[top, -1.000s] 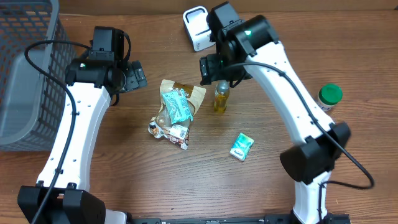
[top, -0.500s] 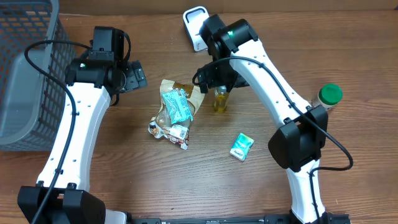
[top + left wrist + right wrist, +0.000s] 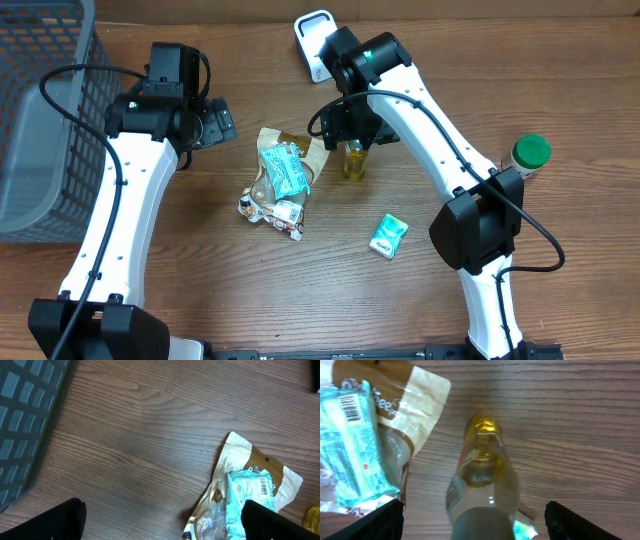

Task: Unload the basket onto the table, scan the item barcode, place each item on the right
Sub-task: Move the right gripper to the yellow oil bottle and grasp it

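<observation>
Far left of the small upright bottle of yellow liquid point(image 3: 354, 160) sits a grey mesh basket point(image 3: 40, 120); nearer it the left gripper point(image 3: 216, 122) hovers with jaws spread wide and empty, and a heap of snack packets point(image 3: 280, 180) lies just beside the bottle. Directly over the bottle hangs the right gripper point(image 3: 350, 128), its fingers point(image 3: 375, 522) parted and clear of the bottle's sides, the white scanner point(image 3: 313, 45) just behind. Right of the bottle are a mint-green packet point(image 3: 388, 236) and, farther off, a green-lidded jar point(image 3: 530, 153).
</observation>
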